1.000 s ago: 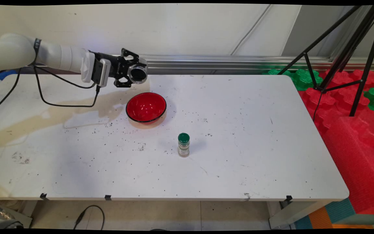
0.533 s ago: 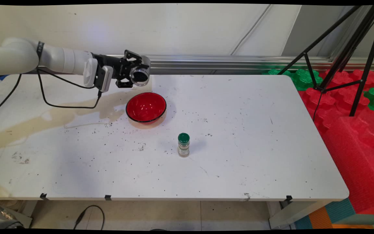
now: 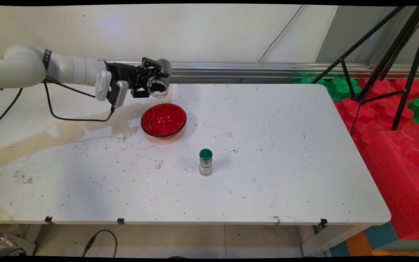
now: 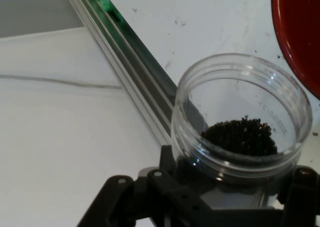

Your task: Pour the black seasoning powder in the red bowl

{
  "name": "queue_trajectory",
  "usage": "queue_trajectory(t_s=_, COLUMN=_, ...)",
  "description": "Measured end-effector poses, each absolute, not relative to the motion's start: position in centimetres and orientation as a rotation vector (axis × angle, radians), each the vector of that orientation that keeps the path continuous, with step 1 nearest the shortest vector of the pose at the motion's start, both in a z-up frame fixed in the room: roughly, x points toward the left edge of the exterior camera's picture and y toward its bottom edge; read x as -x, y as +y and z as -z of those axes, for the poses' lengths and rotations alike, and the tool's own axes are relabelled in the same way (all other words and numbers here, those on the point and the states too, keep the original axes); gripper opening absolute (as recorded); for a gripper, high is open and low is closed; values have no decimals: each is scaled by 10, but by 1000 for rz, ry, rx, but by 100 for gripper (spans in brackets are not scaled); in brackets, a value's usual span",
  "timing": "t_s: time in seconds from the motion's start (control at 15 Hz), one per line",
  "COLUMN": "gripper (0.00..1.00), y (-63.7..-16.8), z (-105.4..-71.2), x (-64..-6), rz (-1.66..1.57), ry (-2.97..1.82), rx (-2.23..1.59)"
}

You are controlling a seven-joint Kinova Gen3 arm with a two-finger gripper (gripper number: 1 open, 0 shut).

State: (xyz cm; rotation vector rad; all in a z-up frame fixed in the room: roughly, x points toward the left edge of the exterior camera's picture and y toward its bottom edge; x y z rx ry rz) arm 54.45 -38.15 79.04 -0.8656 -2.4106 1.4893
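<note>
My gripper point(image 3: 155, 80) is shut on a clear open plastic jar point(image 3: 158, 87), held on its side in the air above the table's far left. In the hand view the jar point(image 4: 241, 121) has a small heap of black grains point(image 4: 240, 136) lying against its lower wall. A red bowl point(image 3: 163, 119) sits on the white table point(image 3: 267, 174) just below and to the right of the jar; its rim point(image 4: 295, 32) shows at the hand view's right edge. A small spice bottle with a green cap point(image 3: 206, 162) stands upright nearer the table's middle.
Black grains are scattered over the table around the bowl, and my arm's brownish shadow point(image 3: 49, 136) runs across its left part. A metal rail point(image 3: 249, 69) lines the far edge. A black tripod point(image 3: 384, 58) and red and green foam blocks point(image 3: 398, 145) stand to the right.
The hand has moved slightly right with the jar, and has rolled, so the jar's mouth now faces more downward toward the table.
</note>
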Motion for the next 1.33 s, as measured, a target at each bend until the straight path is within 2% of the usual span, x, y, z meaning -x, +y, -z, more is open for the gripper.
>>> queue_trajectory(t_s=1.33, gripper=0, y=-370, z=-791, x=-528, rz=-1666, ry=-2321, rx=1282)
